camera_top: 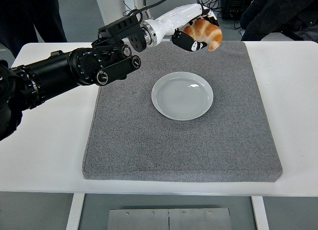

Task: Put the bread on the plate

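My left arm reaches in from the left edge across the back of the table. Its hand (198, 34) is shut on the bread (204, 32), a golden-brown croissant held in the air above the far part of the grey mat (181, 140). The pale grey plate (182, 95) lies on the mat with nothing on it, below and a little left of the bread. The hand's dark fingers (191, 43) wrap the croissant's underside. My right arm does not show.
The grey mat covers the middle of the white table (44, 140). A person in dark clothing (30, 14) stands at the back left. Dark gear and cables (238, 4) lie behind the table at the top right.
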